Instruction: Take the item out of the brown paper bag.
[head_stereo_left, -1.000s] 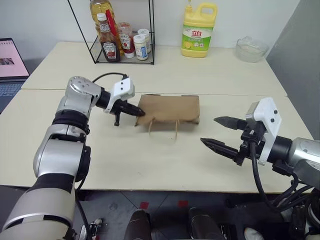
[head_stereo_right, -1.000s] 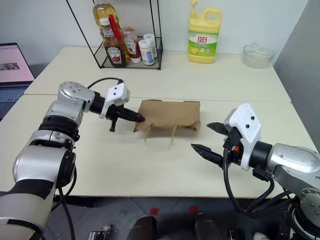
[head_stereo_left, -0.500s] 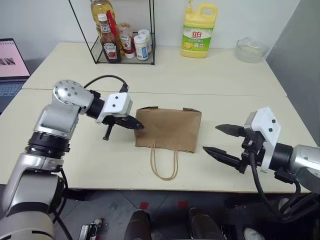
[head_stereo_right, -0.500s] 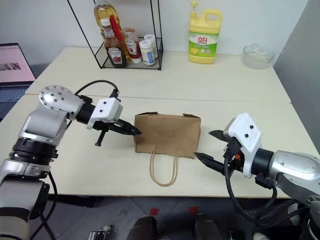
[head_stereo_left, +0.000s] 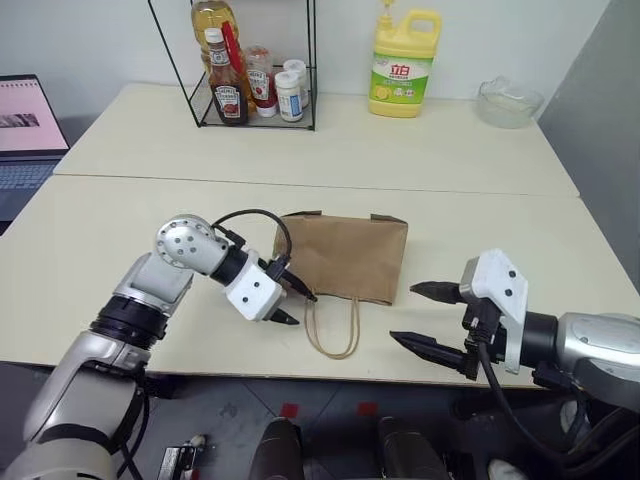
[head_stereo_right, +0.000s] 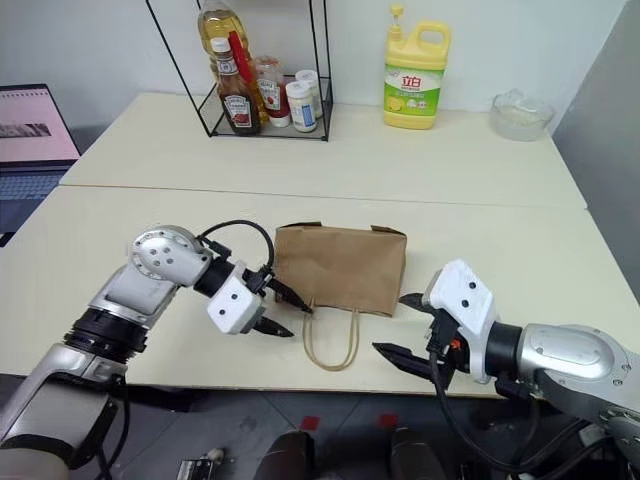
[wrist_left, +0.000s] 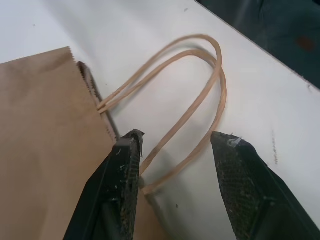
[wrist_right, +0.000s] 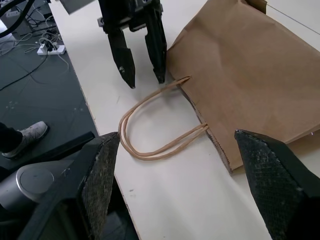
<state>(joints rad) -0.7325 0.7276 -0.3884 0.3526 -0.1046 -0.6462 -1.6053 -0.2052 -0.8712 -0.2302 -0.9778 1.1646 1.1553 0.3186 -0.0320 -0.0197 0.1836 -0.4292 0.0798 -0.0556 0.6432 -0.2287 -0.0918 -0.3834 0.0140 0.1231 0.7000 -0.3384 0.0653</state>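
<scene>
The brown paper bag (head_stereo_left: 345, 256) lay flat on the near part of the table (head_stereo_left: 120, 215), its open mouth turned toward the table's front edge and its two thin tan loop handles (head_stereo_left: 332, 330) stretched out on the tabletop toward that edge. The item could not be seen; whether it lay inside the bag could not be told. The left gripper (head_stereo_left: 291, 304) hung at the bag's near left corner, pointing down and to the right, with its fingers parted: one fingertip (wrist_left: 131, 145) sat at the edge of the bag's mouth where the handles meet the paper, the other stood over bare table just outside the loops, and nothing was clamped between them. Whether the nearer tip touched the paper could not be told. The right gripper (head_stereo_left: 424, 317) hovered off the bag's right side near the front edge of the table, apart from the paper, its two black fingers spread wide and empty, pointing left toward the bag. Well behind the bag, at the table's far side, stood a black wire rack (head_stereo_left: 258, 70) holding a ketchup bottle (head_stereo_left: 222, 82) and small jars, a yellow detergent jug (head_stereo_left: 401, 62) to its right, and a clear glass bowl (head_stereo_left: 509, 101) further right. A laptop (head_stereo_left: 28, 125) showed at the far left.
</scene>
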